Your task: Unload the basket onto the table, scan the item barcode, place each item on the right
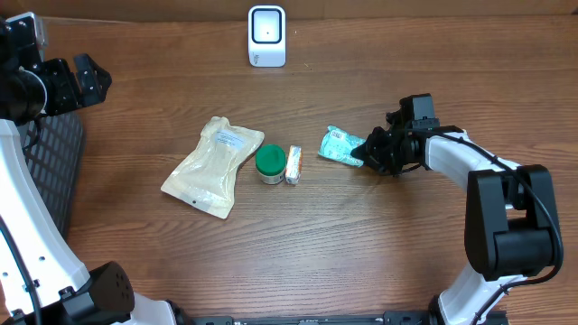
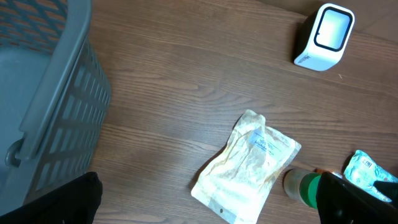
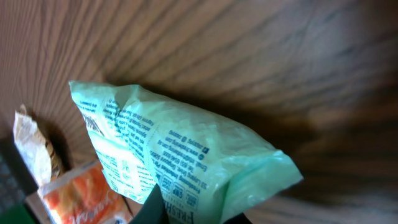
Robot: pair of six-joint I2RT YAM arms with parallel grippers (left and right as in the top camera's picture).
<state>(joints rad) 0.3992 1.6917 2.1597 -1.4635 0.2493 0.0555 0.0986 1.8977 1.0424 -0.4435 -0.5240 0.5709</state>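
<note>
Overhead top-down; wrist views nearer (packet [image 1: 340, 145] shared)

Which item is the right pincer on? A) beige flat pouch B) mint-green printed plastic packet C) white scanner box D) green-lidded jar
B: the right pincer sits at one end of the mint-green printed plastic packet, and that end runs between its fingers in the wrist view.

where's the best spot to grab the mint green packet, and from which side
Its right end seam, approached from the right. The mint green packet lies flat with that thin crimped edge pointing at the right gripper, while the green-lidded jar sits off its other end. The jaws look closed on that edge.
</note>
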